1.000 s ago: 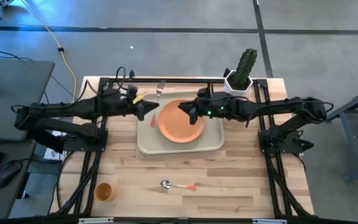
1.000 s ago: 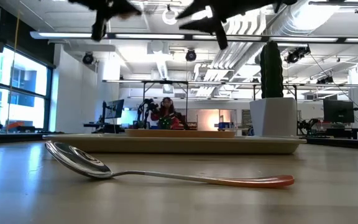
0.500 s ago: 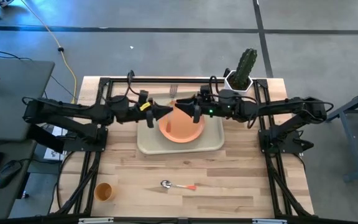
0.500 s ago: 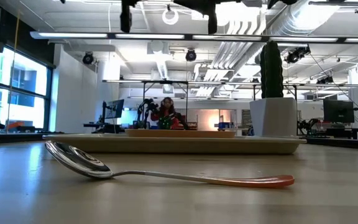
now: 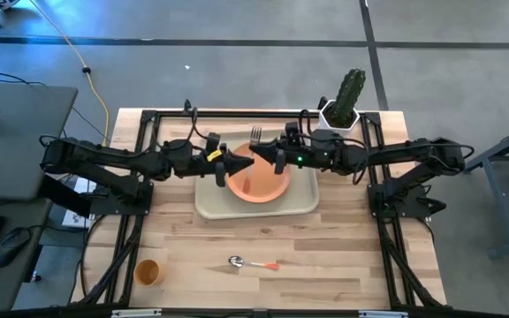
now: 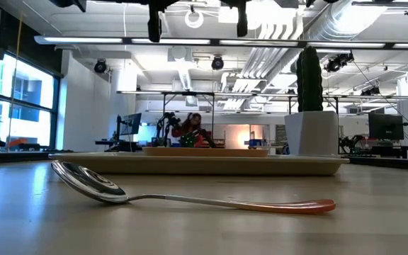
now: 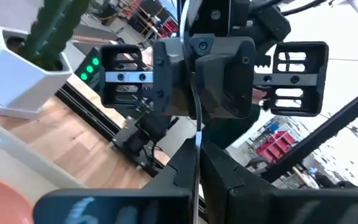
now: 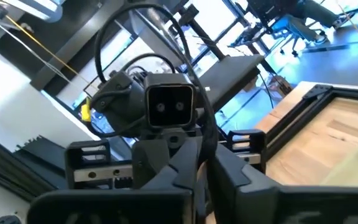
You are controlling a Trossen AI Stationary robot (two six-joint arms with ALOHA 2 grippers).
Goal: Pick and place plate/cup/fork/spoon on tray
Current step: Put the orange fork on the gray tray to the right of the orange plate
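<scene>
The orange plate (image 5: 270, 181) lies on the cream tray (image 5: 210, 208). My left gripper (image 5: 244, 162) is shut on the fork (image 5: 255, 136) above the plate. The fork's tines point toward the far edge and its orange handle end (image 5: 248, 185) toward the near edge. My right gripper (image 5: 262, 159) faces the left one tip to tip at the fork; the left wrist view shows it head-on (image 7: 204, 81). The spoon (image 5: 253, 263) lies flat on the table near the front, and also shows in the low view (image 6: 190, 201). The cup (image 5: 148, 271) stands at the front left. My left gripper pinches the fork's shaft near its middle (image 7: 197, 146) between its two fingers. The fingers come level from the table's left and lie across the fork. The fork is lifted clear above the plate, about level, seen edge-on in the left wrist view.
A white pot with a green cactus (image 5: 343, 108) stands at the far right corner behind the tray. Black frame rails (image 5: 237, 113) run along the table's far edge and sides. Bare wood lies between the tray and the spoon.
My left gripper has carried the fork toward the table's right, from over the tray's far left corner to over the plate, up to my right gripper. The fork has stayed clear of the tray, tines toward the far edge.
</scene>
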